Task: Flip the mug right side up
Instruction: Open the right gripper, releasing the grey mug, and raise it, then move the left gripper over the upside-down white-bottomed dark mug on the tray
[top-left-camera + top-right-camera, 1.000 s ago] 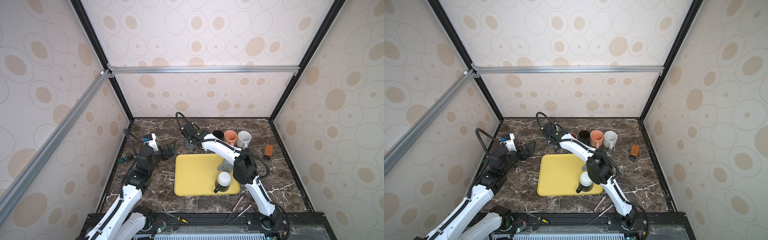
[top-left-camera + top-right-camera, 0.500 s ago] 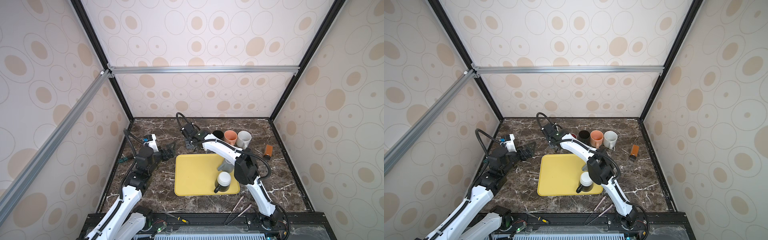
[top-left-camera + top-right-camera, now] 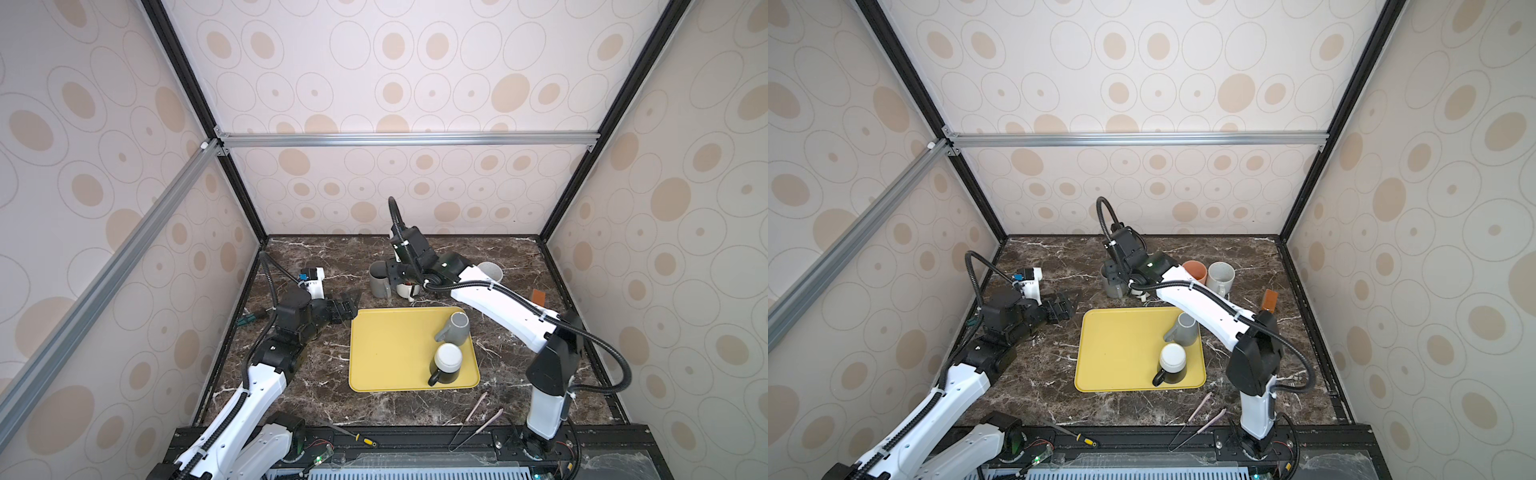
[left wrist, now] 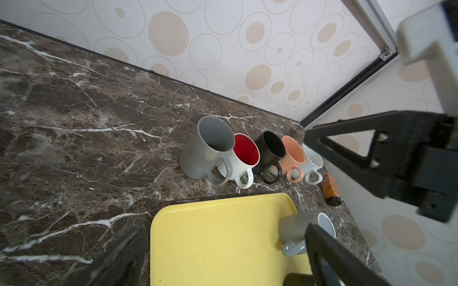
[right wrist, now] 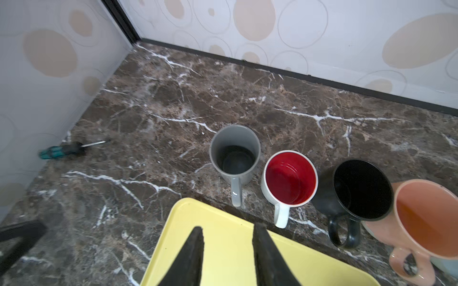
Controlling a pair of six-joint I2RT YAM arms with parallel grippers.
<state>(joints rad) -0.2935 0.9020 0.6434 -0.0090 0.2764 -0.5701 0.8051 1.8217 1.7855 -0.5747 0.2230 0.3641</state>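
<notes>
Right gripper (image 5: 228, 227) hangs empty, jaws part-open, left gripper (image 3: 349, 305) gapes idle; the dark mug (image 3: 447, 360), apparently base-up on the yellow tray (image 3: 386, 353) well short of the right gripper, should next get a side grasp and flip.

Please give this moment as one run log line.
left gripper: open, empty | right gripper: open, empty, near tray far edge | tall grey mug: upright behind tray

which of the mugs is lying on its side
None: the grey mug on the yellow tray has its mouth facing down. The dark mug beside it stands base up; the back-row mugs stand mouth up.
</notes>
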